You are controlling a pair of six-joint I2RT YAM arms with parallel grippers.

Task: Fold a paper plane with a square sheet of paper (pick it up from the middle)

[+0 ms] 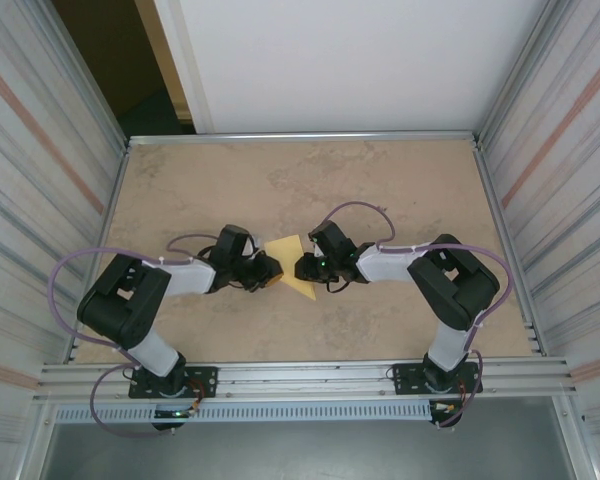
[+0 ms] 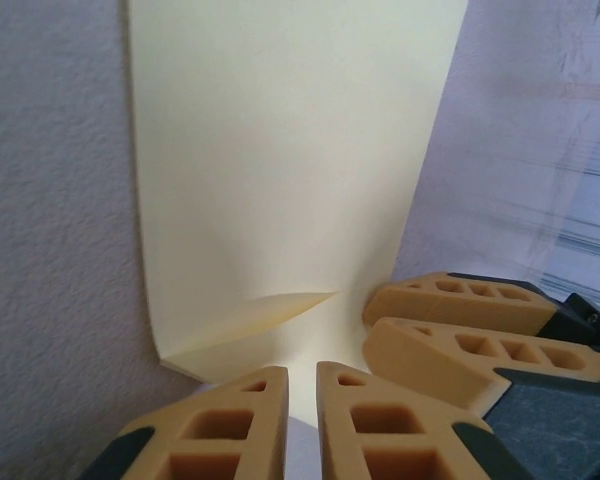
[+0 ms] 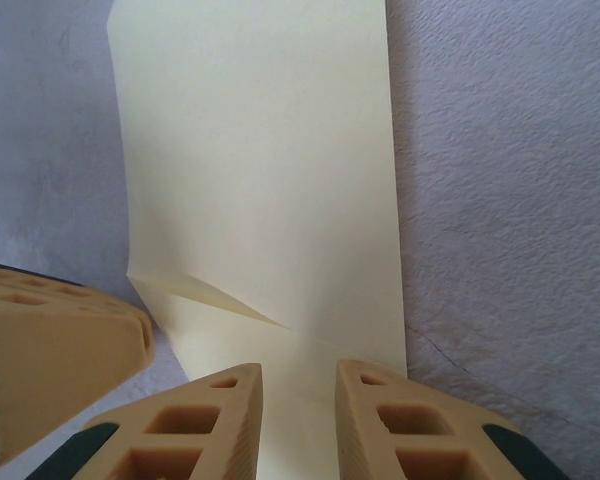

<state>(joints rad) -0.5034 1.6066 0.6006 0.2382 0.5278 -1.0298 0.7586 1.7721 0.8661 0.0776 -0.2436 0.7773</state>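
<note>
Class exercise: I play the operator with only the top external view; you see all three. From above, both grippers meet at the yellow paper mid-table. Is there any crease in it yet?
Observer: Yes; in the left wrist view the sheet has a short slanted crease near the corner closest to the fingers.
Operator: Is the right gripper shut?
Observer: Its fingers stand apart in the right wrist view, the sheet running into the gap.
Operator: And the left gripper?
Observer: Narrower gap; the right fingers lie just beside its own.
</note>
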